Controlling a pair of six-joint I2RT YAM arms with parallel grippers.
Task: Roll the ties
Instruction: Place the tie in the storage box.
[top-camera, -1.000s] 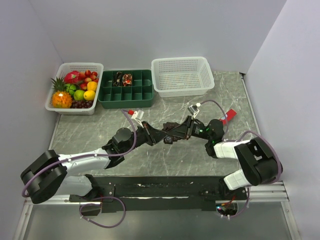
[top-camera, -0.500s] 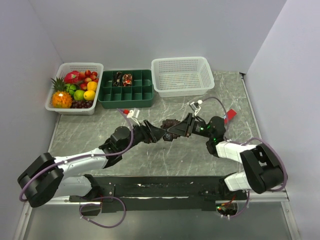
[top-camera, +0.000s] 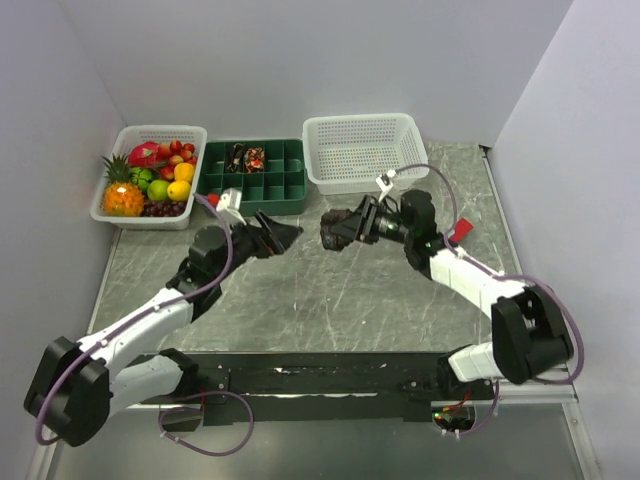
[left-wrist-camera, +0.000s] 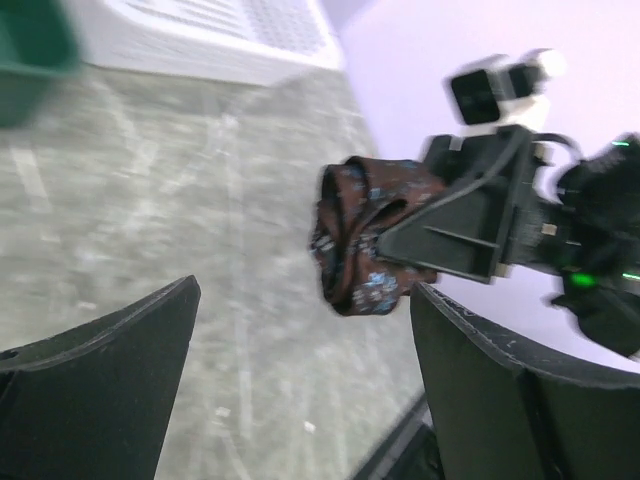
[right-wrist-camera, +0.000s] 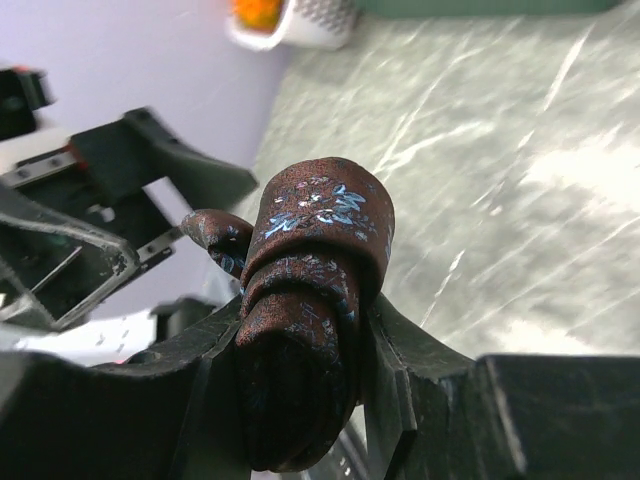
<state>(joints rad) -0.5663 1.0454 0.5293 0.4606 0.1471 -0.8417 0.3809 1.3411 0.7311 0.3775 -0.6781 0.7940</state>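
At the near edge of the table, the two arm bases sit side by side, and both arms reach forward to mid-table.

Left arm: the left gripper is raised over the left-centre of the surface. Its jaws are spread wide with nothing between them, and its tips point toward the right gripper. A clear gap separates the two.

Right arm: the right gripper is clamped on the rolled tie. The tie is dark brown with pale blue flecks and wound into a compact coil. The coil protrudes beyond the fingertips, and one loose fold sticks out on the side facing the left arm. It appears to hang clear of the marble surface.

A small red bar lies on the table just beside the right forearm, toward the right edge.

Three containers stand in a row along the far edge:
- Left: a fruit basket.
- Centre: a green divided tray, with two red-flecked ties in its back-row compartments.
- Right: a white mesh basket.

The held tie sits in front of the left half of the mesh basket.
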